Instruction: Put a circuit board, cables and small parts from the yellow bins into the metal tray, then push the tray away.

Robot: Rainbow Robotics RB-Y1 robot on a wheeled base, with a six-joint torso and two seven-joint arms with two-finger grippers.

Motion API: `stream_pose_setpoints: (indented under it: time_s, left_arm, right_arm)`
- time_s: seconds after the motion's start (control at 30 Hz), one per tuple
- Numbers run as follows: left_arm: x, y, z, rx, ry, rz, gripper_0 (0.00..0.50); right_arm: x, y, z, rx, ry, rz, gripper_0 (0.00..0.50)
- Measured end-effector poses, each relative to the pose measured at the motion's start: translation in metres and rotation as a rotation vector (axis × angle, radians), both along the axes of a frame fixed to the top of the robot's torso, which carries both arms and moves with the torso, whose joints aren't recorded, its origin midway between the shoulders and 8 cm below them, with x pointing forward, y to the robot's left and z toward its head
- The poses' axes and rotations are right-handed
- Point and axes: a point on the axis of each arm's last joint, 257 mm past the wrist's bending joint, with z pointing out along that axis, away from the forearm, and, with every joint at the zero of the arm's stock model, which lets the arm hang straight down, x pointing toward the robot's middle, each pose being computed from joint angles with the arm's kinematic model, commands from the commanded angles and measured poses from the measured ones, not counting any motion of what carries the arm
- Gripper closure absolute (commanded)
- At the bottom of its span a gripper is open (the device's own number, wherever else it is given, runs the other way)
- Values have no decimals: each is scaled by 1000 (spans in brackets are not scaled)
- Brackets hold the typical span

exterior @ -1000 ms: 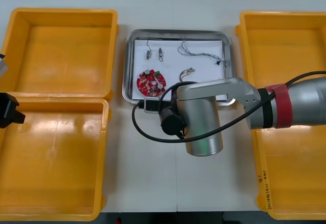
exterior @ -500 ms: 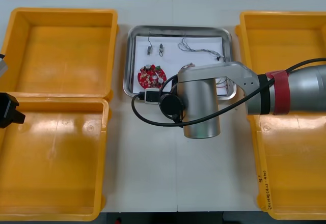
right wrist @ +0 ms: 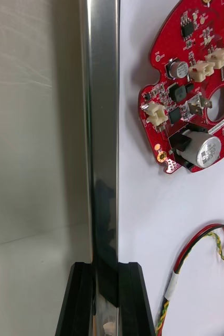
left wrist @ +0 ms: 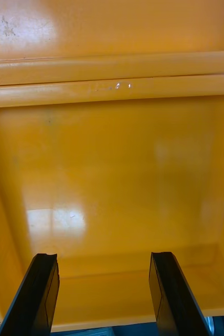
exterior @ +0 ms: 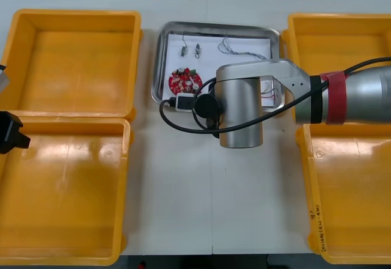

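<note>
My right gripper [right wrist: 106, 268] pinches the tray's [exterior: 220, 26] near rim; board [exterior: 184, 81], cables [exterior: 244, 54] and parts [exterior: 184, 51] lie inside. Left gripper [left wrist: 102, 257] is spread above a bin [left wrist: 112, 173].

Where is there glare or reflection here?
Right wrist view: the metal tray's rim mirrors the right gripper, jaws shut on it. Left wrist view: a glare patch on a yellow bin's floor beyond the open left gripper. Front view: sheen on the near left bin.

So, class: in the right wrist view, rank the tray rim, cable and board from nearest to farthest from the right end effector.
1. The tray rim, between the right end effector's fingers.
2. The cable, on the white inside, beside one finger.
3. The board, farther along the rim, beyond the cable.
The left end effector hangs open over a bin.
</note>
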Motion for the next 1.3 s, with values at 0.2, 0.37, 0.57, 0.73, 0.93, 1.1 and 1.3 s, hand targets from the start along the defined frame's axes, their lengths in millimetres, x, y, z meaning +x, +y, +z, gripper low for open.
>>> stream_pose_setpoints:
  time_s: [0.2,0.37,0.57,0.73,0.93,1.1,1.3]
  left_arm:
    - [0,0,0,0,0,0,0]
    - [0,0,0,0,0,0,0]
    - [0,0,0,0,0,0,0]
    - [0,0,0,0,0,0,0]
    - [0,0,0,0,0,0,0]
    - [0,0,0,0,0,0,0]
    - [0,0,0,0,0,0,0]
  right_arm:
    - [5,1,2,36,32,-25,500]
    - [17,0,8,61,23,-37,500]
    - [31,7,14,74,3,21,500]
    - [31,9,15,91,16,13,500]
    - [32,9,15,69,14,36,500]
    - [34,10,16,62,9,51,500]
    - [44,6,21,62,-7,32,500]
